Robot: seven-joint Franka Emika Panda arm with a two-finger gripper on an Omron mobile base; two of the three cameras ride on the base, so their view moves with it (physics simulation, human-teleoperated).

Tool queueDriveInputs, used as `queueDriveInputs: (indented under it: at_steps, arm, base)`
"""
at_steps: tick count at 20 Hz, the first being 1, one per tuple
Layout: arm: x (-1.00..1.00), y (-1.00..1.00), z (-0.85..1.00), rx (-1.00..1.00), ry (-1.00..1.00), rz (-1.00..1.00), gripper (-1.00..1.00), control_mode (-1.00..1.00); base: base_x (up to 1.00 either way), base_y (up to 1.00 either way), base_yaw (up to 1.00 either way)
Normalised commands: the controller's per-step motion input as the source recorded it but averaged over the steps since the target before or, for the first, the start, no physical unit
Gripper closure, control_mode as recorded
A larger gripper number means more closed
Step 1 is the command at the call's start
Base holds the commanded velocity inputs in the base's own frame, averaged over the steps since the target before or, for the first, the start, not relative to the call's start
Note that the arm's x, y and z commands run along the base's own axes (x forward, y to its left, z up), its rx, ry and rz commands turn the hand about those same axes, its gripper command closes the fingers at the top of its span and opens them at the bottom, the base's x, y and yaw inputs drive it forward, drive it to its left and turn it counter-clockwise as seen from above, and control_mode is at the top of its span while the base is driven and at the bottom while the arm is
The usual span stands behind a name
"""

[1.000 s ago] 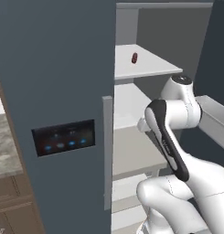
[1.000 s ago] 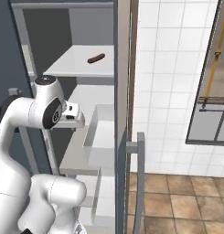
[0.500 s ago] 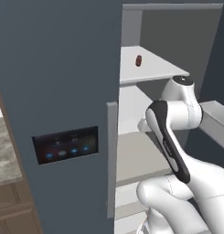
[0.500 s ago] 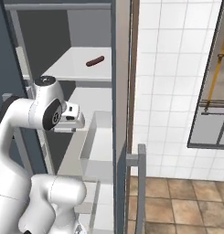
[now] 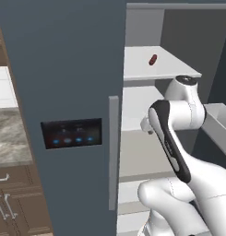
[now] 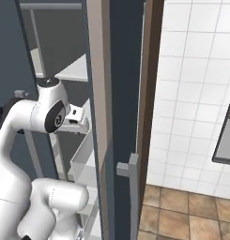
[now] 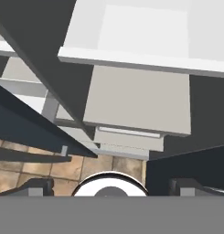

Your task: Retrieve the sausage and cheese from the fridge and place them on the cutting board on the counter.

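Gripper (image 7: 111,186) spread apart and empty, facing fridge (image 5: 73,92) shelves; short dark-red sausage (image 5: 152,60) lies on an upper shelf.

Even, flat rendered light; soft shadows; slight blur; no glare.

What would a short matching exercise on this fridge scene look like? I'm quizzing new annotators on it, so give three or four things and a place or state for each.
Things:
1. sausage
2. panel
3. gripper
4. counter

Places or states:
A. open, holding nothing
B. on the partly open fridge door, blue-lit
C. lying on an upper white shelf
D. left of the fridge, over brown cabinets

Pairs: 1-C, 2-B, 3-A, 4-D
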Motion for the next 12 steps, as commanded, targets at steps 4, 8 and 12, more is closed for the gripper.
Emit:
queueDriveInputs:
  at_steps: [4,8,12]
  arm:
    - [-0.06,-0.03,0.01,0.00,-0.04,0.00,-1.00,-1.00]
    - [-0.07,-0.03,0.36,0.00,-0.17,-0.02,-1.00,-1.00]
    - [0.00,-0.05,0.57,0.00,-0.13,-0.13,-1.00,-1.00]
  base:
    - [-0.01,-0.08,0.00]
    - [0.00,0.00,0.00]
    - [0.00,0.00,0.00]
